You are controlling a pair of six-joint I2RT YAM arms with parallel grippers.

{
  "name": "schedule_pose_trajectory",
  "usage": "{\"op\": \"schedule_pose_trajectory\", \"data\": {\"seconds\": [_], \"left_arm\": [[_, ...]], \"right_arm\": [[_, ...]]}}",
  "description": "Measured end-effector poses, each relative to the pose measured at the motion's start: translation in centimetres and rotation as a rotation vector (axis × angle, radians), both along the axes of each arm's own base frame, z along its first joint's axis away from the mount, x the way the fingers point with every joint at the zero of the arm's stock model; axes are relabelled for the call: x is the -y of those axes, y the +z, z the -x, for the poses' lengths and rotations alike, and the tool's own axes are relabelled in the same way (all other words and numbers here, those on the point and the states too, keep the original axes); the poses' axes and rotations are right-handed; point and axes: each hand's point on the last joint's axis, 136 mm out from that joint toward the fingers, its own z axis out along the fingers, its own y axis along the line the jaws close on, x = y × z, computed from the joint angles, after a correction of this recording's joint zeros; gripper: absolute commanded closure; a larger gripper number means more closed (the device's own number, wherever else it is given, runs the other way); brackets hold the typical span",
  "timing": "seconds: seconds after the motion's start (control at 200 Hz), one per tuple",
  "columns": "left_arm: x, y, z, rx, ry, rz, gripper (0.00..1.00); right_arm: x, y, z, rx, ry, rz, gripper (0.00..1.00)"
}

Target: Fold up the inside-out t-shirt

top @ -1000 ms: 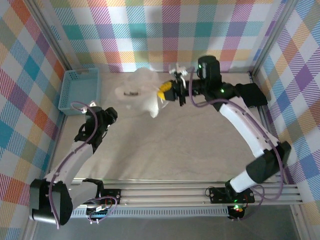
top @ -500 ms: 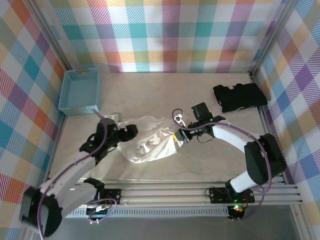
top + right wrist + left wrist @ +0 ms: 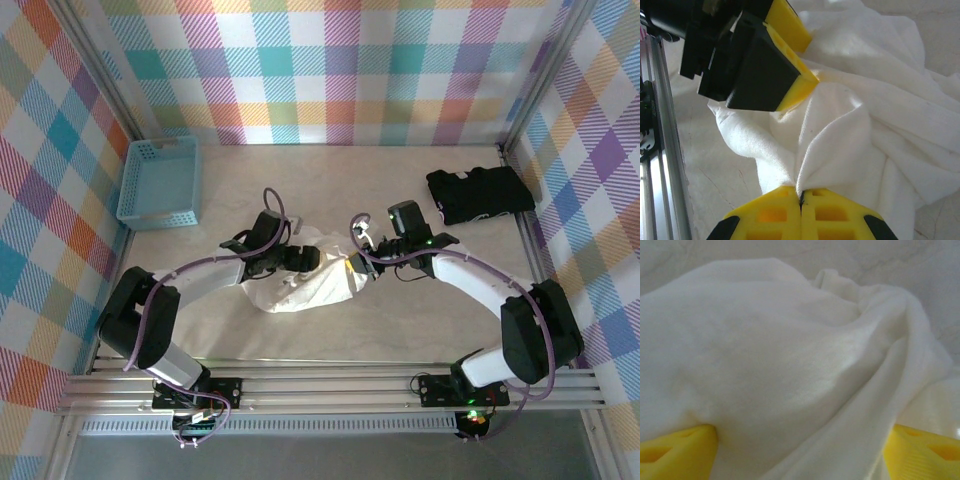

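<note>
— So, what sort of room and surface is it?

— A pale, marble-patterned table [image 3: 400,320], with pastel plaid walls [image 3: 330,70] on three sides and a metal rail [image 3: 400,382] along the bottom of the overhead frame. A blue basket [image 3: 160,180] of latticed plastic sits at the upper left. A black folded garment [image 3: 480,195] lies at the upper right.

— And the shirt?

— The inside-out t-shirt [image 3: 305,288] lies bunched in a soft white heap at the centre of the frame, between the two claws.

— How are the arms posed?

— Both are stretched low toward the middle. The left arm comes in from the lower left and the right arm bends in from the lower right. The left gripper [image 3: 300,258] sits at the heap's upper left edge. In its wrist view the yellow fingers [image 3: 675,450] stand spread wide at the bottom corners, with cloth bulging between them. The right gripper [image 3: 352,266] meets the heap's right edge. Its yellow tips are pressed together on a pinched fold of the shirt.

— Texture?

— Matte, wrinkled cotton falling in deep folds. The finger pads are ribbed yellow on black mounts.
</note>
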Motion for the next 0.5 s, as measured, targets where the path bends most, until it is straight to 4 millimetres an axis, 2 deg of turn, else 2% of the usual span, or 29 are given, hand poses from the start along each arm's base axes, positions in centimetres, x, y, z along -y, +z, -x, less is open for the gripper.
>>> {"op": "schedule_pose_trajectory", "data": {"seconds": [0.085,0.18,0.27,0.45,0.5], "left_arm": [[-0.3,0.4,-0.1,-0.001,0.0,0.022,0.14],[-1.6,1.3,-0.4,0.009,0.023,0.052,0.13],[-2.1,1.8,-1.0,0.02,0.039,0.061,0.15],[-0.4,0.2,-3.3,-0.025,0.025,0.033,0.29],[0.1,-0.6,-3.6,-0.044,0.01,0.02,0.4]], "right_arm": [[0.0,-0.1,0.0,0.0,-0.002,0.002,1.0],[0.0,-0.1,0.0,0.0,-0.002,0.003,1.0],[0.0,-0.1,0.0,-0.001,-0.001,0.002,1.0],[0.0,-0.1,0.0,-0.001,-0.002,0.003,1.0],[0.0,-0.1,0.0,-0.001,-0.002,0.002,1.0]]}}
